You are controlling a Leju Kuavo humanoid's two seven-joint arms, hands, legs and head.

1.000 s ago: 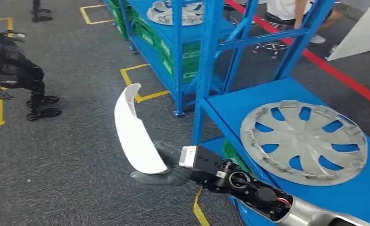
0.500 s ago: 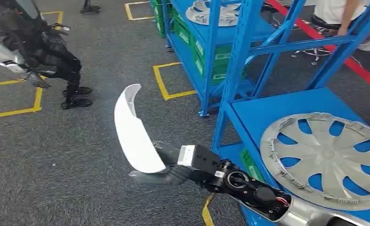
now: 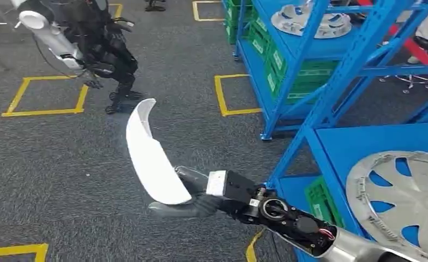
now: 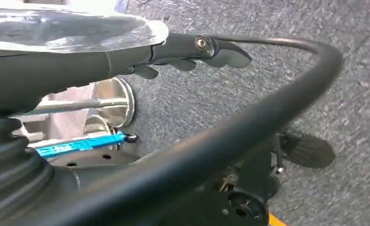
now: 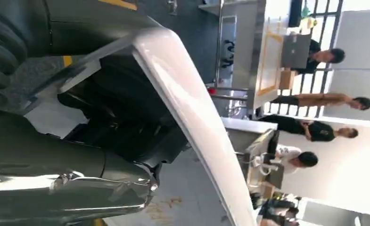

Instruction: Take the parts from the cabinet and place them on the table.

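**Head view: white part carried clear of the racks**

Head view shows blue shelving [image 3: 309, 82] beside grey carpet, a silver wheel cover [image 3: 402, 202] on its shelf. The right hand [image 3: 192, 196] clamps the lower end of a curved white plastic trim part [image 3: 149, 155] — held upright over the floor. It looks light, stiff, glossy — likely slippery; grip low. Left hand [image 4: 192, 49]: state unclear. No legible writing.

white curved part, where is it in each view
Head view: the white curved part stands left of centre over the grey carpet, its lower end held in the right hand.
Right wrist view: a long pale band running diagonally across the middle.
Left wrist view: I cannot make it out there.
Shared landmark: the right hand gripping it.
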